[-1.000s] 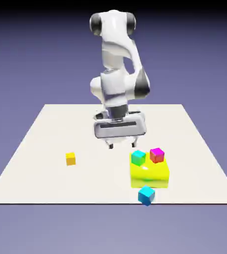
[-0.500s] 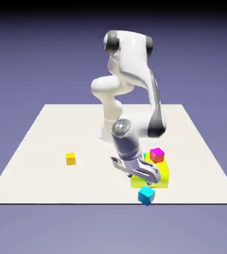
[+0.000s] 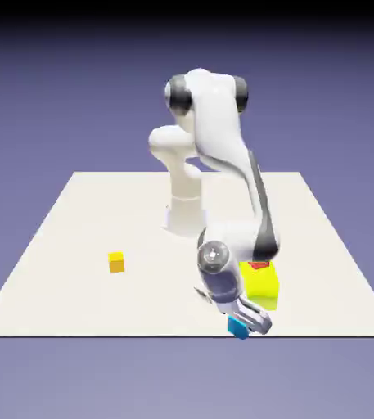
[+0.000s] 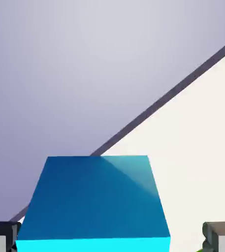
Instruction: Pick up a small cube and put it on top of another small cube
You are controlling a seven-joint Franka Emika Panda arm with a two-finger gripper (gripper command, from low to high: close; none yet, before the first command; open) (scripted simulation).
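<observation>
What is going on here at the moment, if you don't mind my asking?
A white robot arm has its claw down at the small blue cube near the table's front edge. In the hand view the cube sits between the open fingertips, not yet gripped. A yellow block with a red-topped cube on it stands just behind, and a small orange-yellow cube sits apart toward the exterior view's left.

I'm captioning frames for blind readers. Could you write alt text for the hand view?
A small plain blue cube fills the lower centre, between the two grey fingertips of the open end effector. Behind it the white table ends at a diagonal edge against a blue-violet backdrop.
</observation>
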